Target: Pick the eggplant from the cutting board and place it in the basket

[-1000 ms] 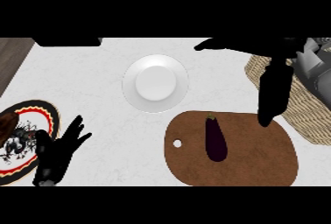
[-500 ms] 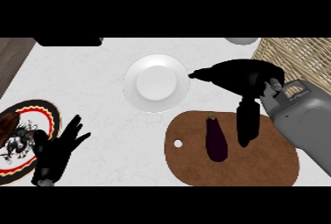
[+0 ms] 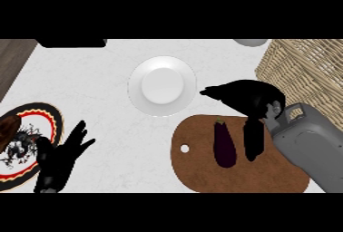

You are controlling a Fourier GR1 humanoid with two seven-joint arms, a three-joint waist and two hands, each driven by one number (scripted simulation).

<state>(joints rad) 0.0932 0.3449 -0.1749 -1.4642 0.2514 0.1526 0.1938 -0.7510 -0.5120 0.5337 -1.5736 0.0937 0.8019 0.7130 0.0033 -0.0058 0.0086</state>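
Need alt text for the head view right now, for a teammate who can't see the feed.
The right hand hangs over the wooden cutting board, fingers pointing left and thumb pointing down just right of the purple eggplant, which lies flat on the board. A wicker basket sits at upper right, a white plate above the board. The left hand rests open by a patterned plate.

The eggplant lies lengthwise on the brown cutting board, stem toward twelve o'clock. The right hand hangs over the board at the eggplant's three o'clock, fingers pointing left and thumb pointing down just beside it. The wicker basket sits at two o'clock. A white plate is at eleven. The left hand rests open at eight o'clock beside a patterned plate.
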